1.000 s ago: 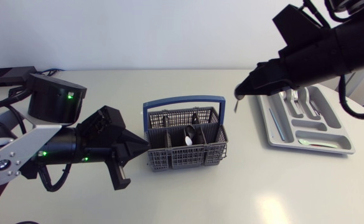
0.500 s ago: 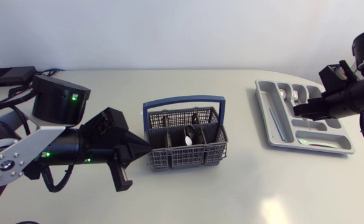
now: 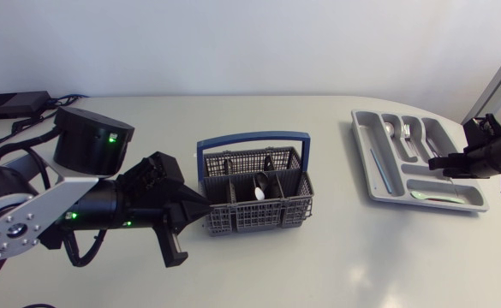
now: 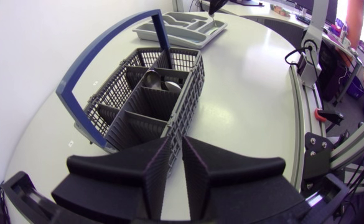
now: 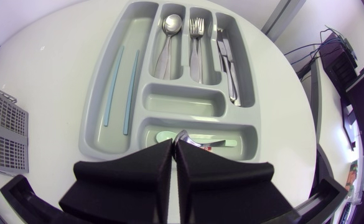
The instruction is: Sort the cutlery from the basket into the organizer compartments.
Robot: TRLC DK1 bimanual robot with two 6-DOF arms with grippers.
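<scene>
Likely spoon in basket; organizer part-filled

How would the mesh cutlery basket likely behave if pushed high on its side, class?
The basket looks like thin open mesh plastic, so probably light and apt to slide on the smooth table. Its tall blue handle stands upright, so a high push might tip it.

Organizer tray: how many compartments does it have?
6: one long side compartment, three parallel ones with spoon, forks, knives, and two crosswise ones by the right gripper holding a utensil.
</scene>
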